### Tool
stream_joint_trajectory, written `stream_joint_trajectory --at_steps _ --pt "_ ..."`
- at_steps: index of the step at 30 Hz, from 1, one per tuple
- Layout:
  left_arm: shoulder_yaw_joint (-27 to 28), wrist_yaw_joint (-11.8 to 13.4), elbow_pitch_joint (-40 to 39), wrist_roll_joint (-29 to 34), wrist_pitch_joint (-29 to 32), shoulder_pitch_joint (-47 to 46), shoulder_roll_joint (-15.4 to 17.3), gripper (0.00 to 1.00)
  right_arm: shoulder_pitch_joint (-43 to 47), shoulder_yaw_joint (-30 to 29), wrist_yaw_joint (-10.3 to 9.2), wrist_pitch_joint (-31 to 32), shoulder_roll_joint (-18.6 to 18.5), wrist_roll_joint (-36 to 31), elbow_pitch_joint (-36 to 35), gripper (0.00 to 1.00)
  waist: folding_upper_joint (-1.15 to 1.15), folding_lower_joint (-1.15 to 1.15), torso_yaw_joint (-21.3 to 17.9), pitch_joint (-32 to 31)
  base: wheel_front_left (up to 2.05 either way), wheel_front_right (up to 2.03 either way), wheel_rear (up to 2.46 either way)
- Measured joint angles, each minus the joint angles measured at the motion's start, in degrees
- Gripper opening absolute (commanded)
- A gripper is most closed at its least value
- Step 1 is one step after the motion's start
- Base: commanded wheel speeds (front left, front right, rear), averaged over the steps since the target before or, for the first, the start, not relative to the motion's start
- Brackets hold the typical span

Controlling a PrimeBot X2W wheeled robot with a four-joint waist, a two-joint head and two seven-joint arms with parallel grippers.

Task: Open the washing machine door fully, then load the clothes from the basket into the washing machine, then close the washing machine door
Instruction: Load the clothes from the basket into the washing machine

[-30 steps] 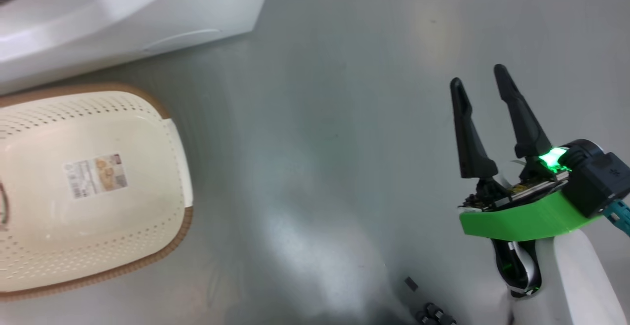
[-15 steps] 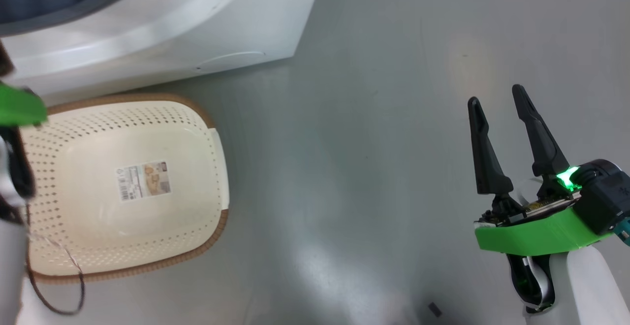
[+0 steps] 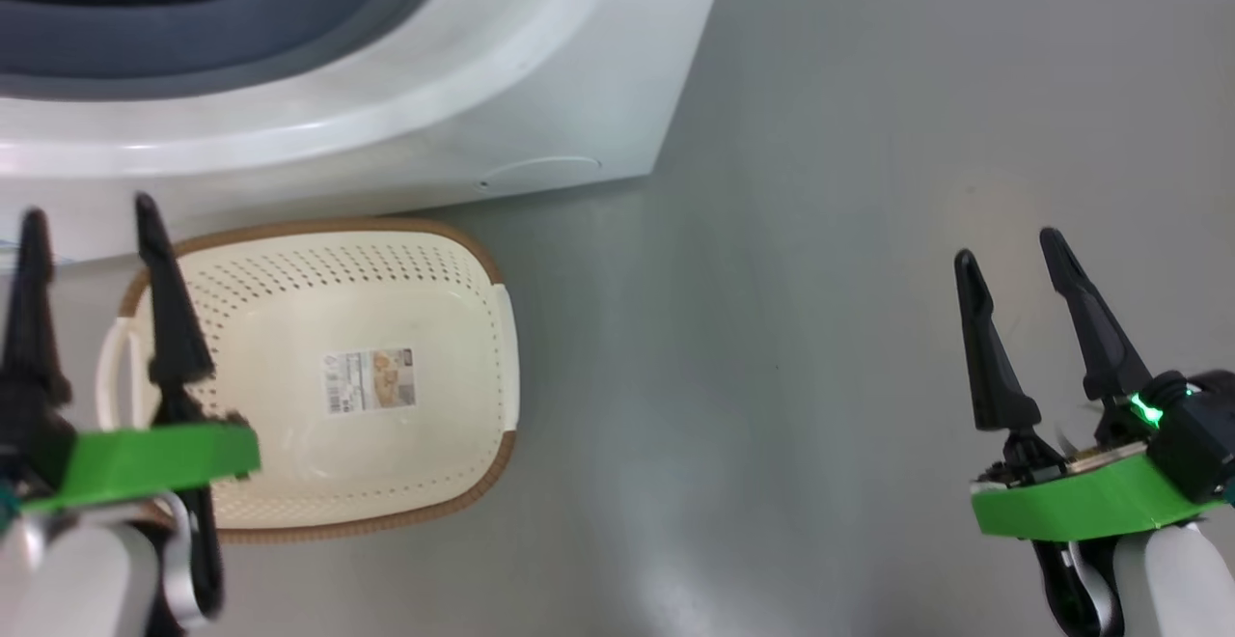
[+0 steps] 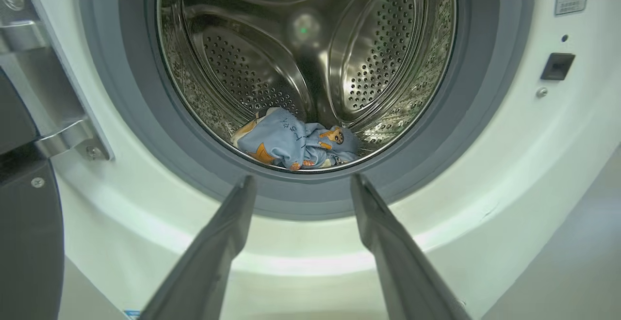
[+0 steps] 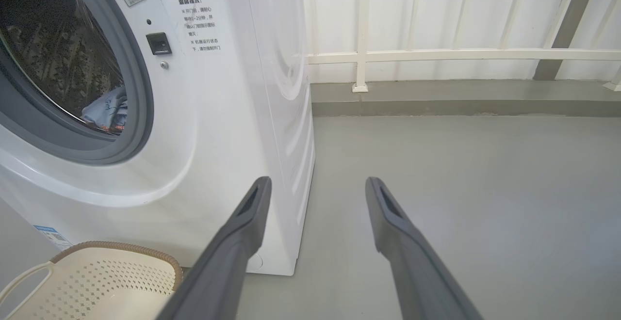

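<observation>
Loading looks done on our end: the clothes point(image 4: 296, 138) sit inside the washing machine point(image 3: 540, 58), and the basket point(image 3: 434, 309) on the floor point(image 3: 820, 232) is empty. Our left pincer point(image 3: 89, 209) and right pincer point(image 3: 1008, 244) are spread wide, holding nothing. We reckon only shutting the washing machine door point(image 4: 24, 242) is left.

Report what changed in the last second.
The head view swung, so the washing machine and the basket slid right in it; neither itself moved. The left gripper came into view, open and empty. The right gripper stayed open and empty, the basket empty.
</observation>
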Motion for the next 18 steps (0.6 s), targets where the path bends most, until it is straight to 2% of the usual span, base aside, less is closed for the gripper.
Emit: stream_joint_trajectory --at_steps 10,18 --pt "-3.36 0.38 -2.52 0.32 -0.57 10.25 -3.53 1.00 5.93 -1.49 0.00 0.00 -0.69 -1.51 1.60 1.00 0.00 0.00 3.25 -6.85 0.00 0.00 0.00" --pt "-5.04 -1.56 -2.23 0.46 -0.74 15.25 -5.06 1.00 10.81 -2.65 0.00 0.01 -0.41 -2.32 1.80 1.00 0.00 0.00 5.40 -12.82 0.00 0.00 0.00"
